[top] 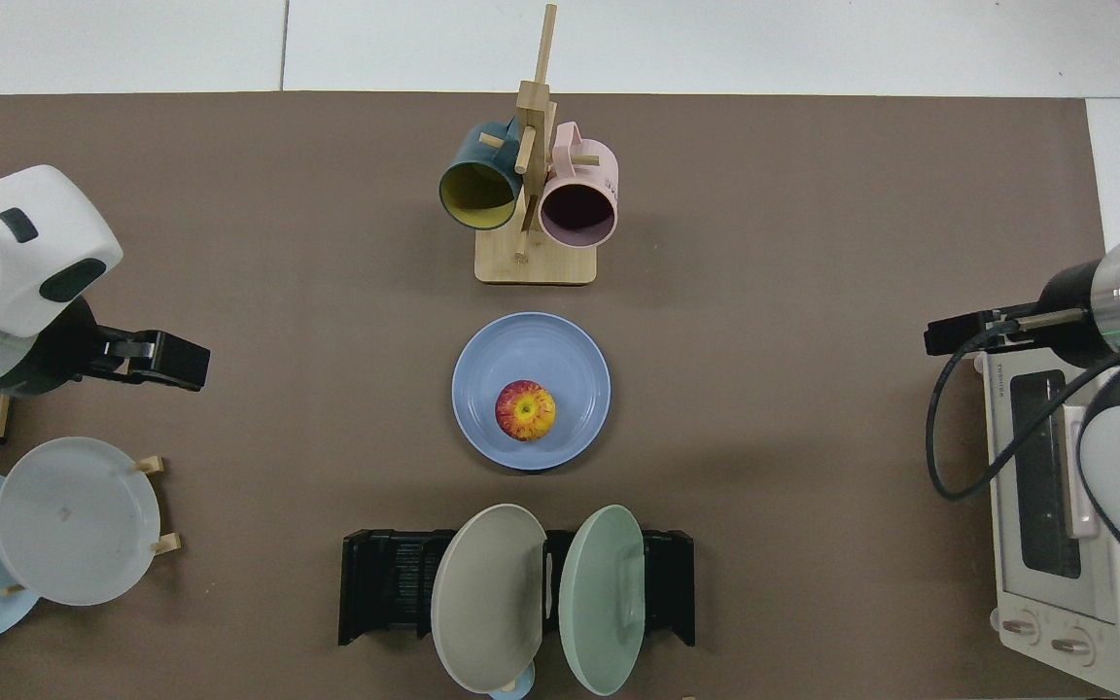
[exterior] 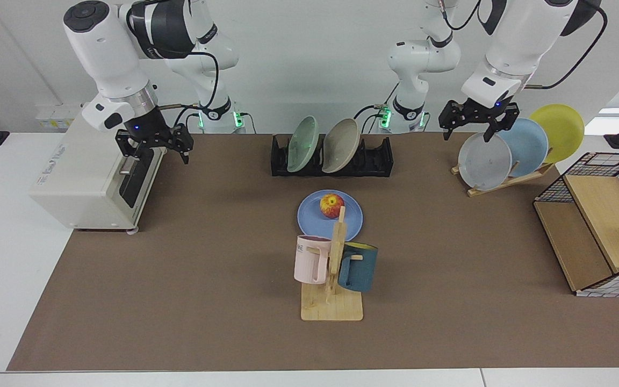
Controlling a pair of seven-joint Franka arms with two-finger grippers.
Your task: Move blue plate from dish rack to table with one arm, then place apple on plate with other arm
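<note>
Robotics lab, two fixed arms, bare white walls, kitchenware staged on brown mat (exterior: 180,269)

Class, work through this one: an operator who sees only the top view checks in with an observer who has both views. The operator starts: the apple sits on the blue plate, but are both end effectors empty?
Observer: The facing view shows the right end effector open and empty, by the toaster oven door.
Operator: And the left one?
Observer: The left end effector is open and empty too, near the top rim of the grey plate on the wooden stand.
Operator: I see two plates on that stand. Any more?
Observer: Yes, a third. A yellow plate stands behind the sky-blue plate, outside your frame.
</note>
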